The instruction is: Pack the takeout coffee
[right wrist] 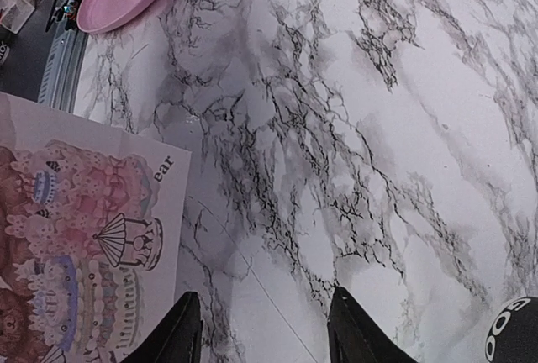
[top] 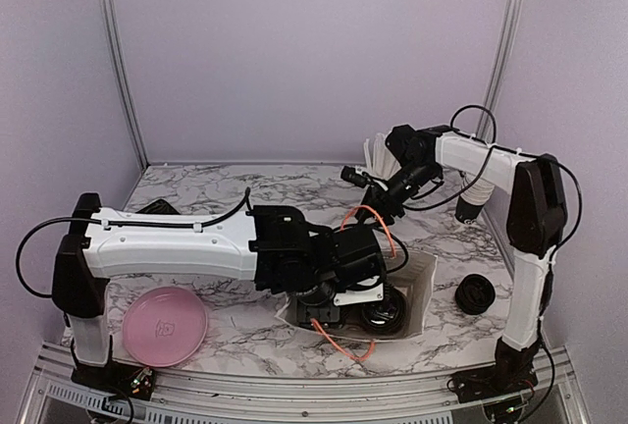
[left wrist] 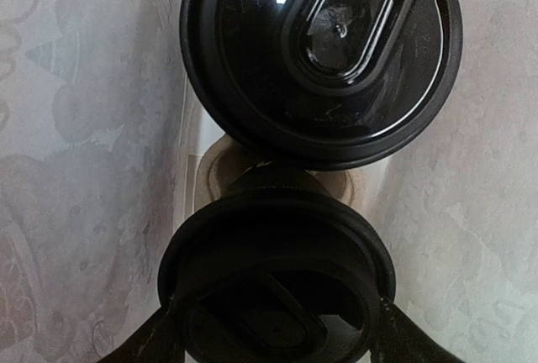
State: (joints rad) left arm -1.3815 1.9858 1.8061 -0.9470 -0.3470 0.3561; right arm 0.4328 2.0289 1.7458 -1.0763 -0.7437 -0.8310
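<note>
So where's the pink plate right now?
In the top view, the pink plate lies at the near left of the marble table, right beside the base of the left arm.

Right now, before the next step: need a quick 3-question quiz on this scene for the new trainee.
1. True or false: the right tool holds a cup.
2. The left tool straddles one lidded cup inside the white paper bag. How many black lidded cups in all show in the left wrist view? A: one. B: two. C: three.
3. What colour is the plate near the left arm's base?

Key: 1 false, its fingers stand apart with nothing between them. 2 B. 3 pink.
</note>
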